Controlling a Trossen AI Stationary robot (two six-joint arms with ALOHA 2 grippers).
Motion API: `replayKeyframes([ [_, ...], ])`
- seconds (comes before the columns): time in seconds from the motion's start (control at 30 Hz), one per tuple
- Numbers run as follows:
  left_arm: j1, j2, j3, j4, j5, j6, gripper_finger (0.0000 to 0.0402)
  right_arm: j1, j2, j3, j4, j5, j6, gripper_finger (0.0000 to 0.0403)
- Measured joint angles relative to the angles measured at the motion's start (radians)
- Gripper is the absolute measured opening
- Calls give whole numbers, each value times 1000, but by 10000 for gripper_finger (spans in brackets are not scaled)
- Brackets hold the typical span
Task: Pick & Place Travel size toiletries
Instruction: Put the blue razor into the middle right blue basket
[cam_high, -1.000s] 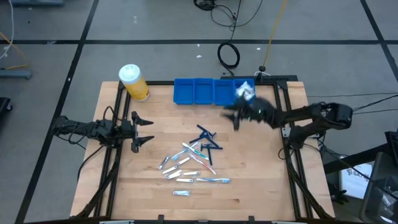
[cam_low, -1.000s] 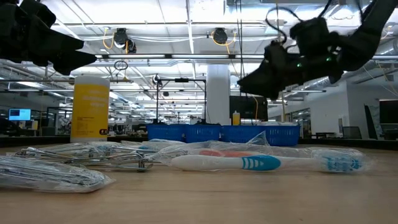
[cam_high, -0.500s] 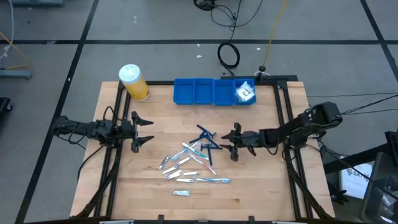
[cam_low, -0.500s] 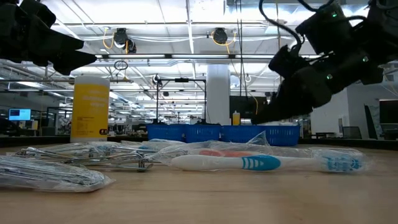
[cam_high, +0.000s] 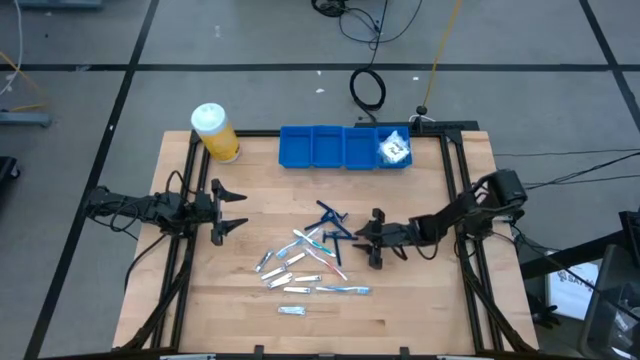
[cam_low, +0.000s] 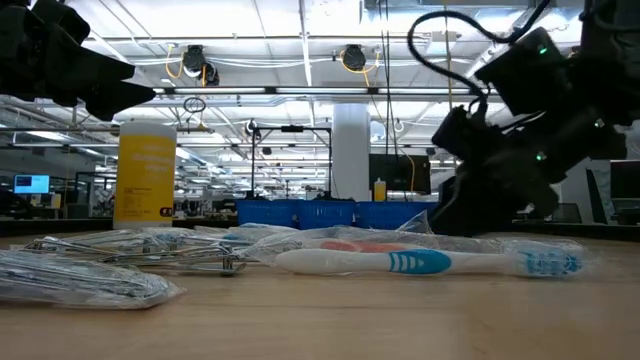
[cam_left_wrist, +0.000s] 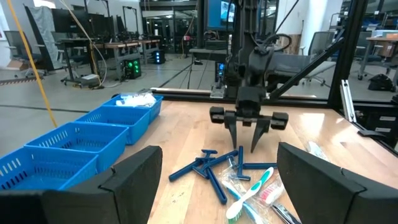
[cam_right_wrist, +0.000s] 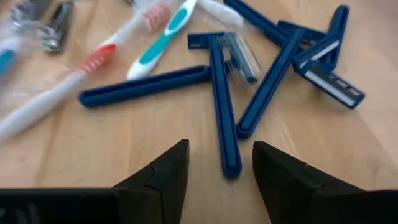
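The right gripper is low over the table near its middle, its fingers parted either side of a dark blue razor's handle, not touching it. More razors, toothbrushes and packets lie beside it. The left gripper, fingers wide, hangs near the left edge. One white packet sits in the blue tray.

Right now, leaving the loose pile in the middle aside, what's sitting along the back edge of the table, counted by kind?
Yellow jar: 1
Blue tray: 1
White packet, in the tray's right-end compartment: 1
Total: 3
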Motion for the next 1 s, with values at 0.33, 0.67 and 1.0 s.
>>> replayKeyframes([
  [0.33, 0, 0, 0, 0, 0, 0, 310, -3, 71, 62, -27, -19, -27, 161],
  [0.67, 0, 0, 0, 0, 0, 0, 310, -3, 33, 61, -110, -26, -25, 86],
  [1.0, 0, 0, 0, 0, 0, 0, 310, -3, 32, 61, -133, -25, -30, 23],
])
